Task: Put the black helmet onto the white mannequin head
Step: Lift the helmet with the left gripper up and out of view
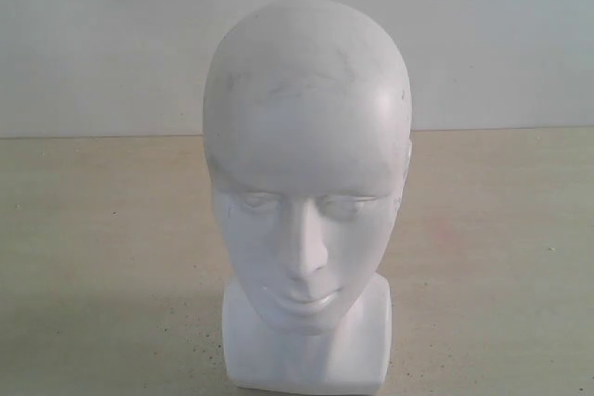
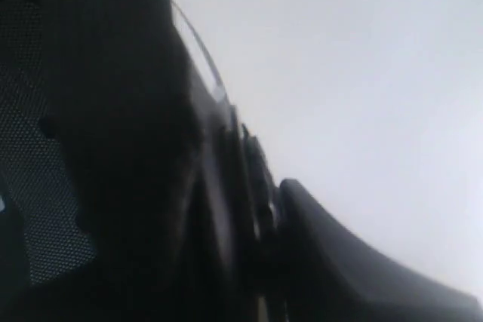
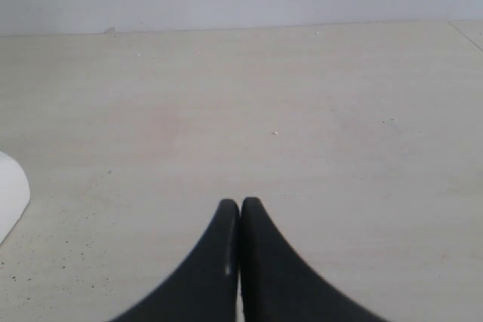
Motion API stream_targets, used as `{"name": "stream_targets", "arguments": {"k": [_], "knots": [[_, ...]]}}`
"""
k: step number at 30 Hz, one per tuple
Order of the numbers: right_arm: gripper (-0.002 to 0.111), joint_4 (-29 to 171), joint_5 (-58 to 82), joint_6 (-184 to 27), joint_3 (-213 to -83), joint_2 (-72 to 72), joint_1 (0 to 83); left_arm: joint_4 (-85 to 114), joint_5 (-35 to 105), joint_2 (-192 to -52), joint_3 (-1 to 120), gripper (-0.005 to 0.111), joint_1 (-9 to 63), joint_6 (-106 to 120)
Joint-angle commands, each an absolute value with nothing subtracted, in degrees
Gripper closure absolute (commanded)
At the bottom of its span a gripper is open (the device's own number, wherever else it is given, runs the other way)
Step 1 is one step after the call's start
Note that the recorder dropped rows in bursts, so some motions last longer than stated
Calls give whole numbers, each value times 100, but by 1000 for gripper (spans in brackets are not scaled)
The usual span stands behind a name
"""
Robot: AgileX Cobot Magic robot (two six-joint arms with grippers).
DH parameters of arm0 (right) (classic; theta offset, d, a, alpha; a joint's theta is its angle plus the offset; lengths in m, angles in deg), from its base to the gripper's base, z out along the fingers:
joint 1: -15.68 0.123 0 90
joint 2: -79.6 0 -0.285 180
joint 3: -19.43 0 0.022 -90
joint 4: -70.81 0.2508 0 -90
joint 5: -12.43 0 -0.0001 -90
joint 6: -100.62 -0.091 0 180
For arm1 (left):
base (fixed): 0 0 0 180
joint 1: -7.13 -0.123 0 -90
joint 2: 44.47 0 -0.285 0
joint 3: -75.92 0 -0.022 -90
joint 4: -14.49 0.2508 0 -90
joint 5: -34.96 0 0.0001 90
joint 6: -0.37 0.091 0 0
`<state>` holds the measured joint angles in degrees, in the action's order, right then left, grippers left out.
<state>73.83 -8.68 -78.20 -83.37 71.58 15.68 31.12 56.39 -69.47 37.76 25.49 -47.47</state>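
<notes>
The white mannequin head stands upright on the tan table, facing the exterior camera, its crown bare. No helmet or gripper shows in that view. The black helmet fills most of the left wrist view, very close and blurred, with its mesh lining showing. My left gripper is closed on the helmet's rim; one dark finger lies against the rim and the other is hidden behind the shell. My right gripper hangs shut and empty over the table, with a white edge of the mannequin head off to one side.
The tan table stretches back to a pale wall. Behind the helmet, the left wrist view shows only that plain wall.
</notes>
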Motion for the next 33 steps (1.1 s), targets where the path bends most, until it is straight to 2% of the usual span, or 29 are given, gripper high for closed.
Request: {"name": "stream_targets", "arguments": {"k": [1, 3, 7, 11, 17, 21, 33], "knots": [[108, 7351, -843, -7820, -8336, 7182, 1554, 5924, 3416, -6841, 3610, 102, 2568, -8116], [108, 7351, -843, -7820, -8336, 7182, 1554, 7095, 3030, -6934, 3594, 102, 2568, -9543], [108, 7351, -843, -7820, -8336, 7182, 1554, 7482, 2538, -7113, 3594, 102, 2568, -10373], [108, 7351, -843, -7820, -8336, 7182, 1554, 6863, 2286, -7217, 3594, 102, 2558, -10641], [108, 7351, -843, -7820, -8336, 7182, 1554, 5375, 1068, -7443, 3594, 102, 2546, -10048], [108, 7351, -843, -7820, -8336, 7182, 1554, 4096, -23, -7739, 3594, 102, 2546, -9330], [108, 7351, -843, -7820, -8336, 7182, 1554, 2770, -3483, -9350, 3605, 102, 2546, -9926]]}}
